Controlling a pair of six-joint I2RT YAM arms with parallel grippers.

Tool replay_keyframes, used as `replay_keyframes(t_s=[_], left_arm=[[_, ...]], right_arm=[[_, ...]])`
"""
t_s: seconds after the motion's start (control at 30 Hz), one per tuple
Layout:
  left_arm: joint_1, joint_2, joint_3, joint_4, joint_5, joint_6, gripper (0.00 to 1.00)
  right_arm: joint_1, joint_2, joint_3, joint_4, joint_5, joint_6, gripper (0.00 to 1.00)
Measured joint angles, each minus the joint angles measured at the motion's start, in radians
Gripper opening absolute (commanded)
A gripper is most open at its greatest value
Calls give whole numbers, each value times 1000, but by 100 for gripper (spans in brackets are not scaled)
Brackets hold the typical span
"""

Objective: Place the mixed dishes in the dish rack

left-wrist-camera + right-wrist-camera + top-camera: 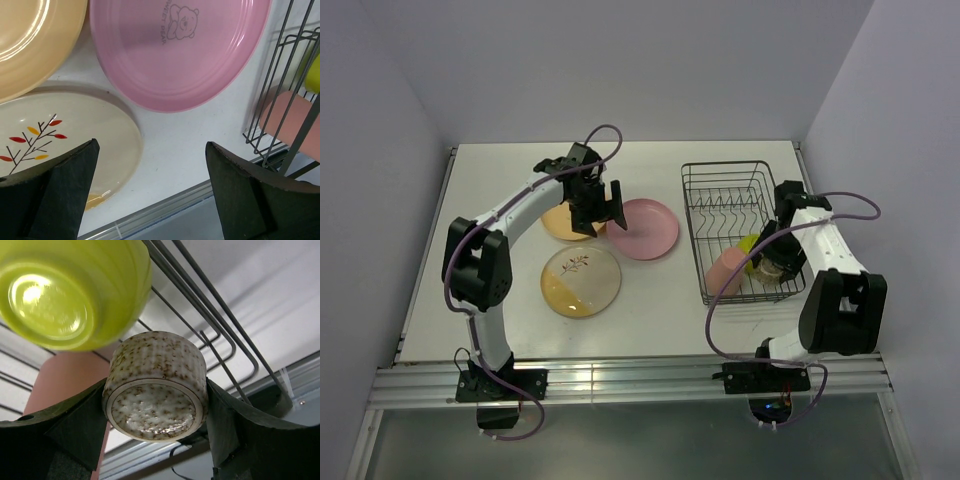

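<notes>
The left tool (151, 145) hangs with its two dark fingers spread wide and nothing between them, above the white desk (660, 300) where three plates meet. Beneath it lie a round glossy pink plate (175, 55) with a small bear print, a round orange plate (35, 40) just beside that one, and a cream-and-yellow plate with a twig motif (60, 135) nearer the arms. All three lie flat on the desk, left of the rectangular dark wire dish rack (730, 190).

Over at the near end of the rack, the right tool (156, 390) is pinching a small speckled white bowl (156, 385), one finger pressed to each side, the bowl's foot turned toward the wrist camera. Just beside it inside the rack sit a lime-green bowl (70, 290), also showing its underside, and a pink cup (725, 272) lying on its side. I cannot tell whether the white bowl touches the wires.
</notes>
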State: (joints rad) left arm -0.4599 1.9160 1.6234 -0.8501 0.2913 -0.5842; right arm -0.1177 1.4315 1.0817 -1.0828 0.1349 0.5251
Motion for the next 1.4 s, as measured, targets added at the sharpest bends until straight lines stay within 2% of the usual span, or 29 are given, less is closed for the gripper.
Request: replay_keyframes(t_s=[0.3,0.37,0.57,0.7,0.8,0.93,1.07,1.4], left_arm=[[-35,45,27,-45,-62,25,91],[-53,58,27,-56,-82,26,91],[-107,97,43,-73,-152,31,91],[-131,123,53,-80,-213,41,91],[-138,129,53,-80,-240,40,91],[-139,132,57,-79,-258,39,90],[-138,172,99,-81,-266,39,89],[-138,246,156,-84,-291,39,85]], right_arm=[[-1,97,-3,72,-11,-14,0],[-1,97,-10,79,-11,-18,3],[-1,97,-45,99,-11,-29,34],[0,95,-72,109,-15,-35,62],[0,86,-86,118,-22,-40,69],[-1,76,-93,129,-27,-47,72],[-1,58,-103,137,-28,-53,80],[-1,-37,-108,122,-39,-55,81]])
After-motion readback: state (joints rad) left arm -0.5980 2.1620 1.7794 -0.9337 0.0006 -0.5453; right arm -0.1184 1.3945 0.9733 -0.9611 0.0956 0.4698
